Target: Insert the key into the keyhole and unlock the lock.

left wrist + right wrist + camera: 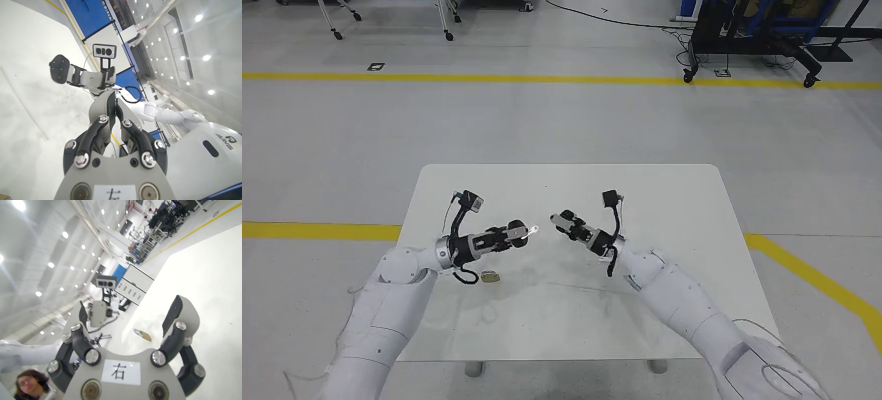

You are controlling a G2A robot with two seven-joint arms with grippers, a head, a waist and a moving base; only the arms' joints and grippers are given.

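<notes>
1. While the right gripper (130,303) is spread wide with nothing in it, the left gripper (114,98) is pinched tight; on what, I cannot tell.
2. The lock (490,277) lies on the table (662,200), at seven o'clock from the nearer left gripper.

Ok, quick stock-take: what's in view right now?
table: one, white, under both arms.
lock: one, brass with a silver shackle, lying on the table beside the left arm.
key: one, silvery, apparently the small tip poking from the left fingers; too small to be sure.
floor lines: two, yellow, on the grey floor around the table.
left fingers: one pair, grey with black pads, shut, above the table's middle.
right fingers: one pair, same colours, open and empty, facing the left fingers.
</notes>
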